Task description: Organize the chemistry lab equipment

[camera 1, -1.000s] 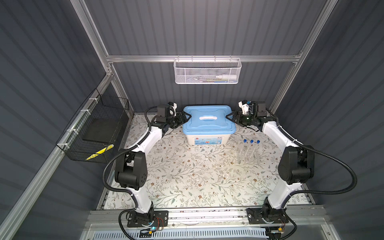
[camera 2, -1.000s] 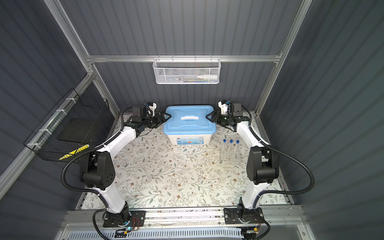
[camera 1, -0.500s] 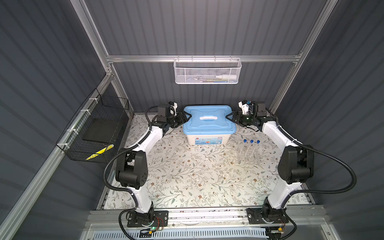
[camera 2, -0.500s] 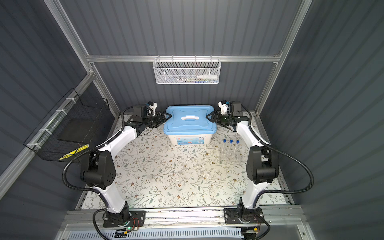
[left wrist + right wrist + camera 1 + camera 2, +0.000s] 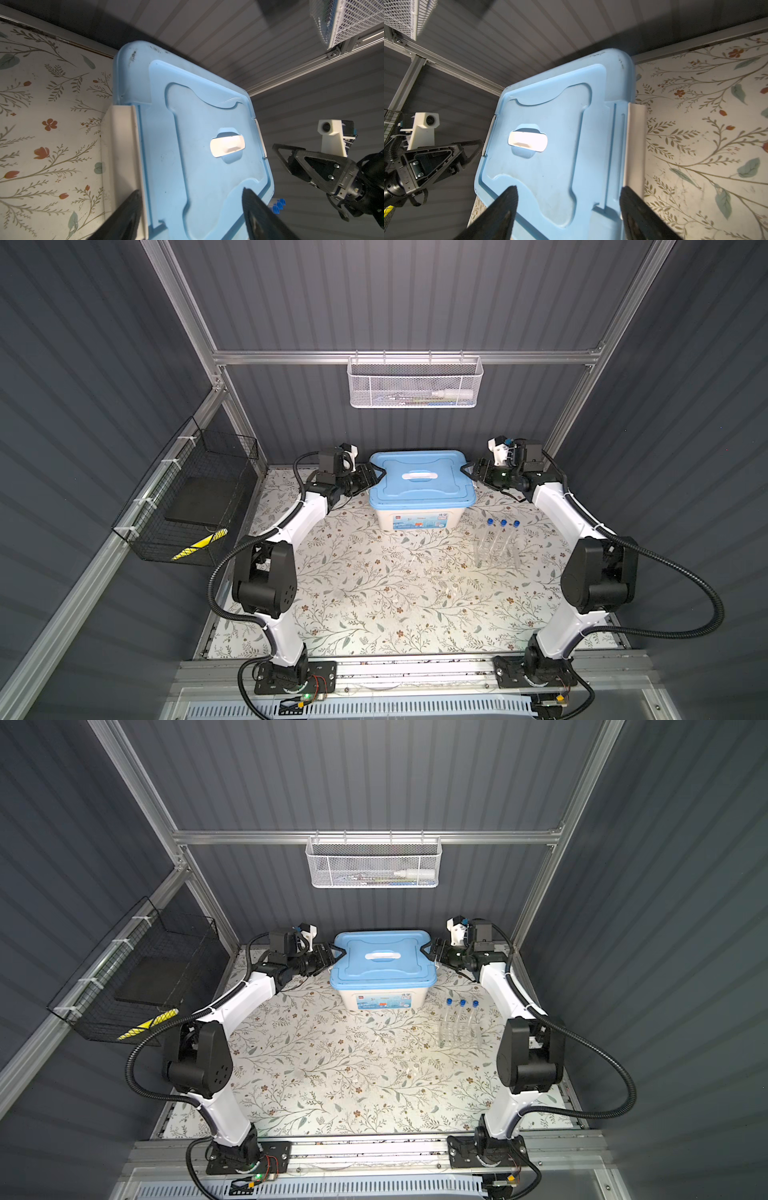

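Observation:
Three clear test tubes with blue caps (image 5: 503, 524) (image 5: 462, 1003) stand in a clear rack (image 5: 496, 556) right of the middle in both top views; their caps (image 5: 278, 204) peek past the lid in the left wrist view. My left gripper (image 5: 377, 475) (image 5: 190, 190) is open at the left side of the cream box with the blue lid (image 5: 419, 489) (image 5: 382, 965), its jaws straddling the lid's edge beside a white latch (image 5: 120, 145). At the box's right side my right gripper (image 5: 467, 470) (image 5: 568, 187) is open likewise, next to the latch (image 5: 634, 145) there.
The box stands against the back wall on the floral mat (image 5: 374, 597). A white mesh basket (image 5: 415, 383) hangs on the back wall above it. On the left wall hangs a black wire basket (image 5: 195, 502).
Both arms stay at the box's sides. The right gripper's jaws have spread slightly wider.

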You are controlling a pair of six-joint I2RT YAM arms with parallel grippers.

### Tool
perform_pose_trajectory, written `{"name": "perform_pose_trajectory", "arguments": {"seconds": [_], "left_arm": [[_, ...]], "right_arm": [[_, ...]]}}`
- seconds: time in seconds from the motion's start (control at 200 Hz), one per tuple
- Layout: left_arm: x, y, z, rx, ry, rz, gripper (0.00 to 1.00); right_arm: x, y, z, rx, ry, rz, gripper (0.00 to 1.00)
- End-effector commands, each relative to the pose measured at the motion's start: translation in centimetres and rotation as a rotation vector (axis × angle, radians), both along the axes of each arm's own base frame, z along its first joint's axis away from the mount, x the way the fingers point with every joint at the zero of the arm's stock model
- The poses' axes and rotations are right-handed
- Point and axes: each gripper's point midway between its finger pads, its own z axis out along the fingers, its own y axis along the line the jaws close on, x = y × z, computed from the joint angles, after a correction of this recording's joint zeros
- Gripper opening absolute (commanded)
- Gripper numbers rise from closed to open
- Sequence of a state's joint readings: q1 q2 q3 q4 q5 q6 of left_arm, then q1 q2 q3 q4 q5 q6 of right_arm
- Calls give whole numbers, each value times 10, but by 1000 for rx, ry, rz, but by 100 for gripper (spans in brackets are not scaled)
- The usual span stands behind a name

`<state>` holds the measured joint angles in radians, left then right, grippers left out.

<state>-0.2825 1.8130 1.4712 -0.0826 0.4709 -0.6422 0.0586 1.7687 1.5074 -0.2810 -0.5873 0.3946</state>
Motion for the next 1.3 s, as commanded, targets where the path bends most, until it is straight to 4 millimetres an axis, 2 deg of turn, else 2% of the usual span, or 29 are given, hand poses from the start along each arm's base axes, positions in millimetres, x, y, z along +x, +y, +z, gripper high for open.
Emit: {"name": "perform_pose_trajectory", "arguments": {"seconds": [0.0,0.465,0.665,0.995,1.296], "left_arm": [[-2,-10,-6,1,20,-37,77],[-1,-11,-8,-4,28,-38,77],[-1,-11,-10,0,29,-39,77],[-1,-12,-10,1,31,-38,77],[-1,-11,-9,6,29,-36,77]], "right_arm": [[-3,-2,-8,-8,20,-3,80],[-4,7,-21,36,71,36,74],[-3,1,-28,10,80,7,76],[-3,-2,-21,-7,49,-8,79],[-4,-17,-15,-10,22,-59,81]]}}
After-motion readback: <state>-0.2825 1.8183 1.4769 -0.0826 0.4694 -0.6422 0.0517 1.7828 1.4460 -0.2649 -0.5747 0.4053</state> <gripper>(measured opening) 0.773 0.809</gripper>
